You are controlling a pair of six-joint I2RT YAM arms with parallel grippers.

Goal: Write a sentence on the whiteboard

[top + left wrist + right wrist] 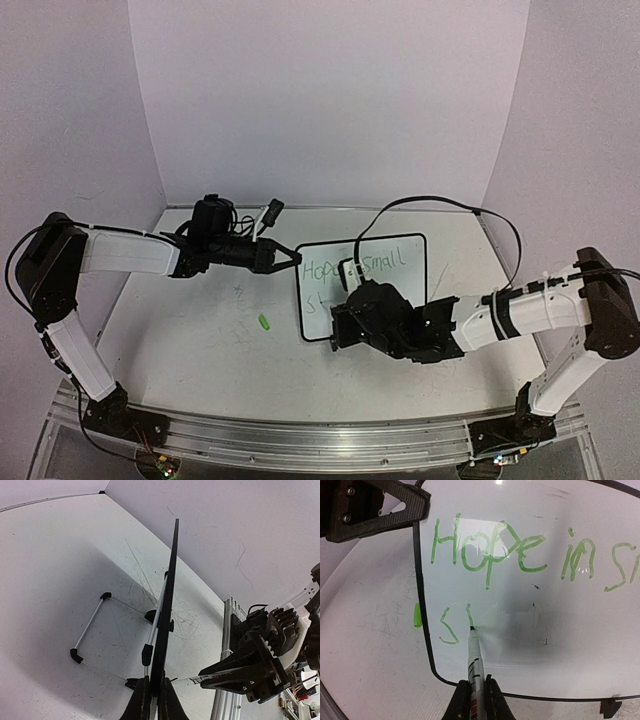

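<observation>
The whiteboard (pixel 410 285) stands upright mid-table. The green sentence (pixel 490 550) reads "Hope in Sm…" on the top line, with an "S" and one short stroke below; it also shows in the top view (pixel 385 262). My left gripper (pixel 156 690) is shut on the board's left edge (pixel 169 600), seen edge-on, and shows in the top view (pixel 296 257). My right gripper (pixel 475 690) is shut on a white marker (pixel 473 660). The marker's tip touches the board at the foot of that short stroke. The right gripper (pixel 340 318) is in front of the board's lower left.
A green marker cap (pixel 265 322) lies on the table left of the board and shows in the right wrist view (pixel 417 616). The board's wire stand (pixel 92 625) spreads behind it. White walls enclose the table on three sides.
</observation>
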